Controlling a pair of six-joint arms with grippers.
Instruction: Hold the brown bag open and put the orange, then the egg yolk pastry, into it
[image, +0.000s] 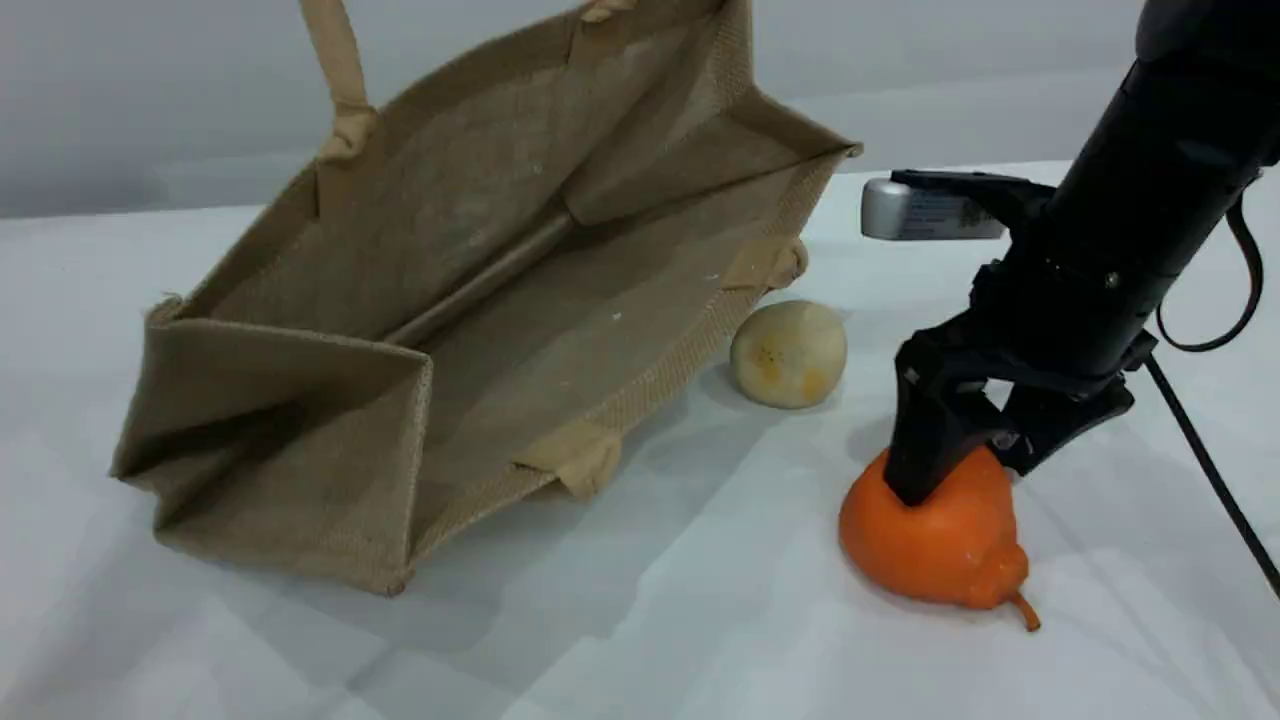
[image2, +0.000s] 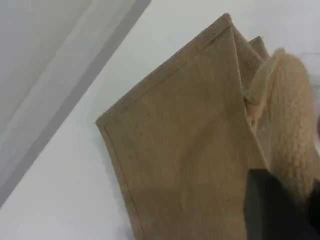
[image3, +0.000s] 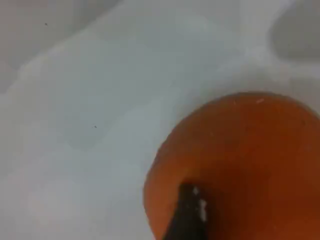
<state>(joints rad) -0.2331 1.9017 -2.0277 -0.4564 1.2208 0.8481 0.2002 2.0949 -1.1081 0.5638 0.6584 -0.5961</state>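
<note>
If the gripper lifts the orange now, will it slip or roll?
The orange looks smooth, so it may slip between the right gripper's fingers. Its pear shape with a narrow stem end probably makes it wobble, not roll straight. It seems firm enough for a squeeze.

Coarse, matt woven jute on the brown bag (image: 480, 290), with softer, lighter padded cloth on its handle (image: 340, 70). Smooth, slightly shiny skin on the orange (image: 940, 540); dull, pale, floury crust on the egg yolk pastry (image: 789, 354). Matt white cloth over the table (image: 650, 620), black matt plastic on the right gripper (image: 965, 465).
</note>
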